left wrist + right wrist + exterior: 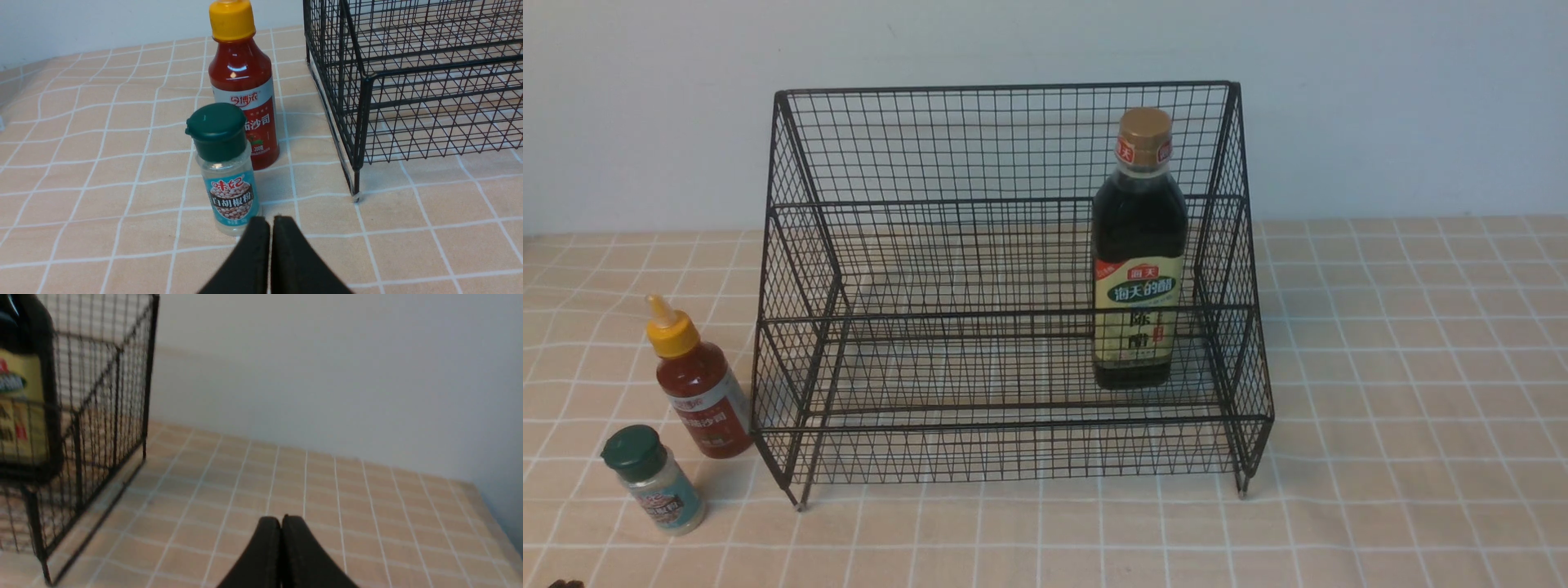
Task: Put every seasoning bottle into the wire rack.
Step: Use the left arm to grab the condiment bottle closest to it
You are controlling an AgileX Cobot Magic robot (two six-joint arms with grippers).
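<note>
The black wire rack (1013,204) stands mid-table. A tall dark vinegar bottle (1138,253) with a gold cap stands upright on the rack's lower tier at the right. Left of the rack, on the cloth, stand the red sauce bottle (698,384) with a yellow nozzle cap and, nearer, the small clear shaker (654,480) with a green lid. In the left wrist view my left gripper (271,220) is shut and empty, just short of the shaker (226,171), with the red bottle (244,90) behind it. My right gripper (281,519) is shut and empty, over bare cloth right of the rack (114,392).
A peach checked cloth (1405,392) covers the table, and a pale wall runs behind it. The table's right edge (494,526) shows in the right wrist view. The rack's front left leg (356,183) stands close to the two loose bottles.
</note>
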